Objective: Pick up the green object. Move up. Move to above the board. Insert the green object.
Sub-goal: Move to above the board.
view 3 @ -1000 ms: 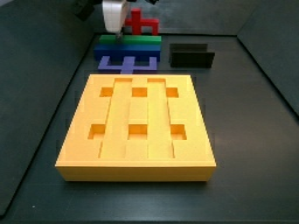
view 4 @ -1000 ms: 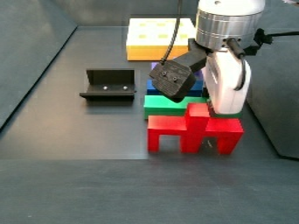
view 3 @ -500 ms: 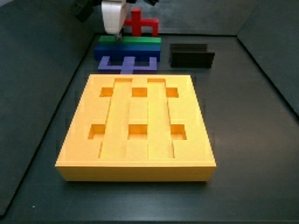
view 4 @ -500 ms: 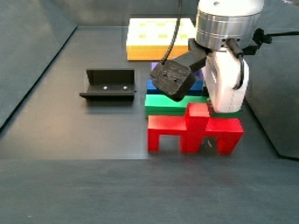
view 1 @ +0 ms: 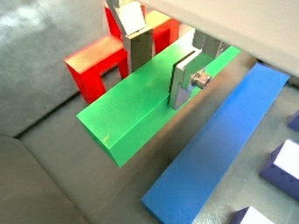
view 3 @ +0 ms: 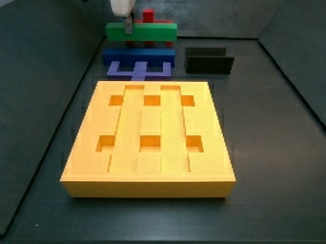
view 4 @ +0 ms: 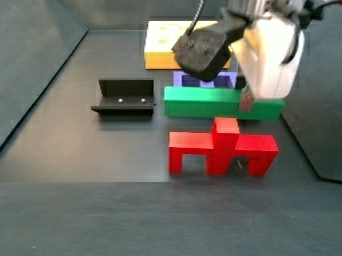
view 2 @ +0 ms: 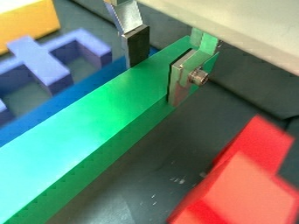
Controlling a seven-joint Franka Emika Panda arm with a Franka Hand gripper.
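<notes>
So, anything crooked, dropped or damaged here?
Nothing stands out. The gripper has its fingers on either side of the green bar, which sits level above the blue block and behind the red piece. The yellow board and the black box lie square and intact.
</notes>
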